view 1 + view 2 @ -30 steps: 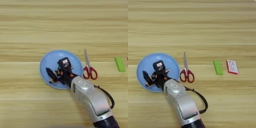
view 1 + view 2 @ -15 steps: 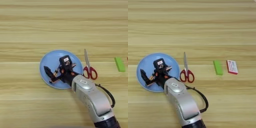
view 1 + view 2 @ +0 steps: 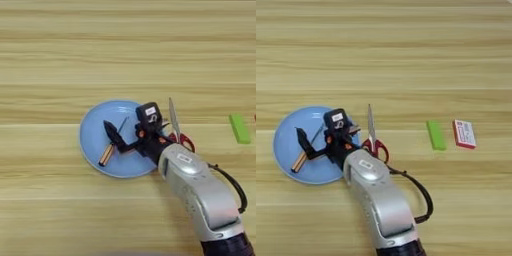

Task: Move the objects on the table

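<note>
Blue plate (image 3: 95, 145) at centre left already carries the screwdriver (image 3: 111, 148) — end effector (image 3: 125, 135) spread over it, nothing pinched. Scissors (image 3: 373, 136) and green block (image 3: 436, 135) are left on the bench (image 3: 60, 60), centre right.

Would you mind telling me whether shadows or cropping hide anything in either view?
Left eye view: soft, even light; the green block sits near the right edge, and only a sliver of the red-and-white card beyond it shows. Right eye view: the red-and-white card shows fully; the gripper over the blue plate casts little shadow.
</note>
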You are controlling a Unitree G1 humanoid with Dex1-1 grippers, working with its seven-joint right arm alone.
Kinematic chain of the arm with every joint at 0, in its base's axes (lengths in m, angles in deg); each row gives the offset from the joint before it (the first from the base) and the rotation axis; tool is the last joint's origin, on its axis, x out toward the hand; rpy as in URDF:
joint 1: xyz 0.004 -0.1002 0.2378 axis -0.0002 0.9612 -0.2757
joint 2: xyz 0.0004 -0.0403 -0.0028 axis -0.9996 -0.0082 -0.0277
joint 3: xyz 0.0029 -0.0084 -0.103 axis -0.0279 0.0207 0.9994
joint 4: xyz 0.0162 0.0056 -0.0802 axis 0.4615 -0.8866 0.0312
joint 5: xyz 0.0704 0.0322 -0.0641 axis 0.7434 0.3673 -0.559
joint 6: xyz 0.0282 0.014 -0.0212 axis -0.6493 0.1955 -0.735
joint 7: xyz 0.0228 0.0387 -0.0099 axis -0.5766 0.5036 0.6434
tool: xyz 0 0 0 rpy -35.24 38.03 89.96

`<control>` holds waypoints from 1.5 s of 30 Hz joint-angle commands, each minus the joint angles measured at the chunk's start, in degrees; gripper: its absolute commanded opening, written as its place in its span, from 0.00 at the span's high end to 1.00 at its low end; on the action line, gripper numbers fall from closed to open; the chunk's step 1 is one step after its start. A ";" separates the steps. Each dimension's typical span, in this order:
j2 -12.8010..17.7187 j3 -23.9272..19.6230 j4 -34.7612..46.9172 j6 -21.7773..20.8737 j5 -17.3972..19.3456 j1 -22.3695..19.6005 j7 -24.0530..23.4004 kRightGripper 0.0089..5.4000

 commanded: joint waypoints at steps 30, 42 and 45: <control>11.84 -21.82 2.54 -4.13 4.38 -1.12 2.22 0.01; 14.43 -21.65 2.07 -4.09 3.25 0.99 3.54 0.01; 14.98 -21.48 3.05 -3.72 3.03 2.05 3.85 0.01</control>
